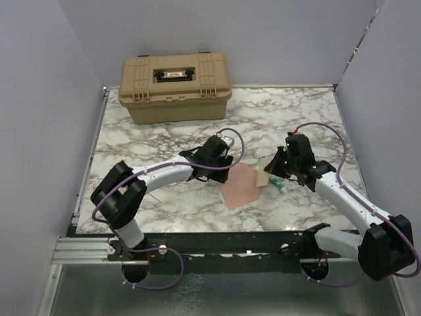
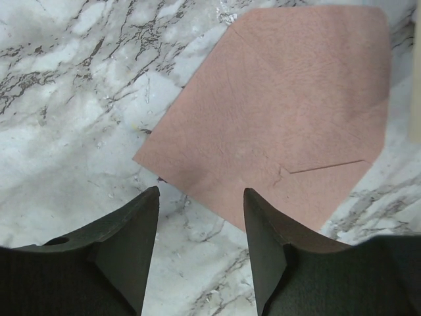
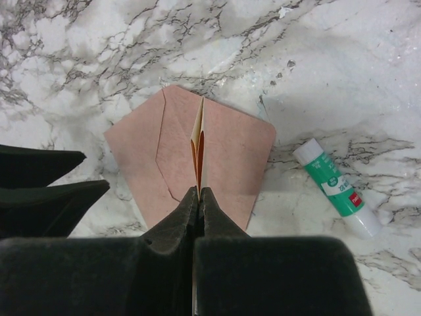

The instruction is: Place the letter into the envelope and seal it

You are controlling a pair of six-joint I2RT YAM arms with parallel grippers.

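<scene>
The pinkish-brown envelope [image 1: 241, 185] lies flat on the marble table between the arms; it also shows in the left wrist view [image 2: 283, 118] and the right wrist view [image 3: 240, 155]. My right gripper [image 3: 198, 191] is shut on the tan-orange letter [image 3: 199, 141], held edge-on above the envelope; in the top view the letter [image 1: 266, 172] hangs at the envelope's right edge. My left gripper [image 2: 200, 194] is open and empty, at the envelope's far-left edge, partly above bare marble.
A green and white glue stick [image 3: 335, 189] lies on the table right of the envelope, also in the top view [image 1: 278, 185]. A tan hard case [image 1: 174, 85] stands at the back of the table. Grey walls enclose left and right.
</scene>
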